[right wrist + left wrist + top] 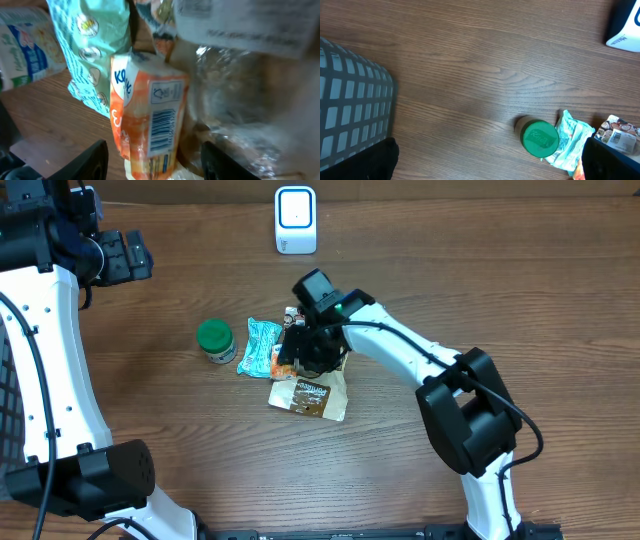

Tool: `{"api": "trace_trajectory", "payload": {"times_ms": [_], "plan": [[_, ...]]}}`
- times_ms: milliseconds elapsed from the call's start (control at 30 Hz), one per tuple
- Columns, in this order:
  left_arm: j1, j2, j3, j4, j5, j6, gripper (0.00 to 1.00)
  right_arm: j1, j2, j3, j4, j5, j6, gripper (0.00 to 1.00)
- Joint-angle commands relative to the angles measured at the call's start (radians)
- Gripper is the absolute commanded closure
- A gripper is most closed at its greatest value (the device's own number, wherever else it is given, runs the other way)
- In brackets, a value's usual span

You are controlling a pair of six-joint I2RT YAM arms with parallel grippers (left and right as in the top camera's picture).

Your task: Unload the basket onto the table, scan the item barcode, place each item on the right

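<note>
Closing on the pick is the step in hand, by my reading. Right gripper: jaws partly apart, straddling the lower end of the orange plastic snack packet — a gap shows on each side, and I can confirm no contact. That packet lies in the heap at centre of the overhead frame, against the teal foil packet and just above the brown pouch. Its barcode faces the wrist camera. Left gripper, upper left of the overhead frame: wide open, empty. Recommendation: pinch the packet's edges only, keep the fingers off the barcode, lift clear of the neighbours — then turn the code toward the white box-shaped scanner at top centre.
</note>
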Motion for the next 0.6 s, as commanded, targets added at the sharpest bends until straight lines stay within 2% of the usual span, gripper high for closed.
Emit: {"api": "trace_trajectory", "payload": {"times_ms": [0,133,267,300,333,367,567], "plan": [[-0.002,0.009,-0.002,0.000,0.008,0.026,0.00,0.018,0.013,-0.006,0.007,0.024,0.012,0.48],[-0.002,0.009,-0.002,0.000,0.008,0.026,0.00,0.030,0.013,-0.006,0.003,0.093,0.038,0.55],[-0.002,0.009,-0.002,0.000,0.008,0.026,0.01,0.032,0.013,-0.006,0.005,0.113,0.037,0.71],[-0.002,0.009,-0.003,0.000,0.008,0.026,0.00,0.032,0.013,-0.006,0.005,0.113,0.037,0.76],[-0.002,0.009,-0.003,0.000,0.008,0.026,0.00,0.032,0.012,-0.006,0.005,0.114,0.037,0.89],[-0.002,0.009,-0.002,0.000,0.008,0.026,0.00,0.032,0.011,-0.004,0.001,0.110,0.037,0.94],[-0.002,0.009,-0.002,0.000,0.008,0.026,0.01,0.027,-0.039,0.046,-0.061,0.117,-0.034,0.96]]}}
